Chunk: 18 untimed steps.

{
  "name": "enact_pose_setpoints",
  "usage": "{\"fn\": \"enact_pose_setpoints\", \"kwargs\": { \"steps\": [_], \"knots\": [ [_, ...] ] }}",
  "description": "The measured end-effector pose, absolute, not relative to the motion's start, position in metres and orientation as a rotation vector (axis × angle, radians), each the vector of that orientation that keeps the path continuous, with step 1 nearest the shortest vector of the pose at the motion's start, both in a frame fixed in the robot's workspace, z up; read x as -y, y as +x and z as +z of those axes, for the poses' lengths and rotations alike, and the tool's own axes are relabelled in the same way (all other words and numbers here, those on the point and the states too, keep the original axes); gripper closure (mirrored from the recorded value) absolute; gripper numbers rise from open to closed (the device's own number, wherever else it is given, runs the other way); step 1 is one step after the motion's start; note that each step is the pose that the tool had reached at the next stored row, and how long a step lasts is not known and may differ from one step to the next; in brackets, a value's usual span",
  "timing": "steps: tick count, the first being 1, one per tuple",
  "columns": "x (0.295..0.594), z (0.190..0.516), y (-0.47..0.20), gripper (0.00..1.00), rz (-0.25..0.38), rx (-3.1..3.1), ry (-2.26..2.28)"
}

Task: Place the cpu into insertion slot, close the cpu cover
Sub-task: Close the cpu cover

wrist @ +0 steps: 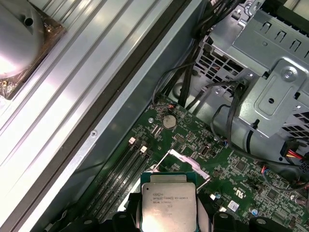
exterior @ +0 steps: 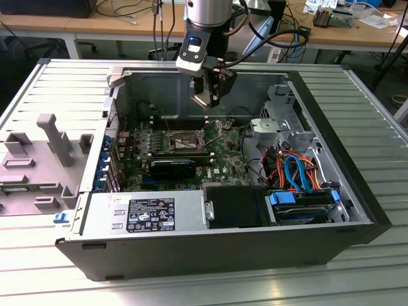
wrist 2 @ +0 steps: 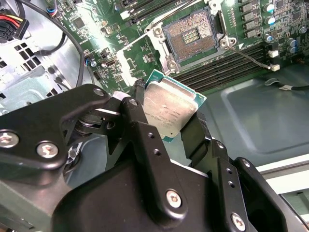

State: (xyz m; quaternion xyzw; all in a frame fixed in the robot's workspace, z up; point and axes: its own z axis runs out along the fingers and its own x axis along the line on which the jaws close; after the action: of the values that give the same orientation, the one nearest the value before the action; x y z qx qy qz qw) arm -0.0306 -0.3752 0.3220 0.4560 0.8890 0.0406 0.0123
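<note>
Gripper is clamped on the cpu, fingers pinching two opposite edges, lid face towards both wrist cameras. The chip hangs in the air inside the open computer case, above the motherboard and well apart from it.

The insertion slot sits bare, dark contact field exposed, beside the memory slots. The cpu cover looks swung up off the socket (hinge side hard to make out).

Handling, my read: the chip is light, thin and stiff, so no flex. The metal lid is smooth and could slip under a weak pinch. The underside contacts and the socket pins are the fragile parts. Edge grip is the right hold; keep the faces untouched and level.
</note>
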Motion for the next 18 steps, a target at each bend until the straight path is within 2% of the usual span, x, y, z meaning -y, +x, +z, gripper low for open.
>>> {"fn": "enact_pose_setpoints", "kwargs": {
  "steps": [18],
  "knots": [
    [0.3753, 0.3219, -0.0306, 0.45, 0.124, -2.741, 1.474]
  ]
}}
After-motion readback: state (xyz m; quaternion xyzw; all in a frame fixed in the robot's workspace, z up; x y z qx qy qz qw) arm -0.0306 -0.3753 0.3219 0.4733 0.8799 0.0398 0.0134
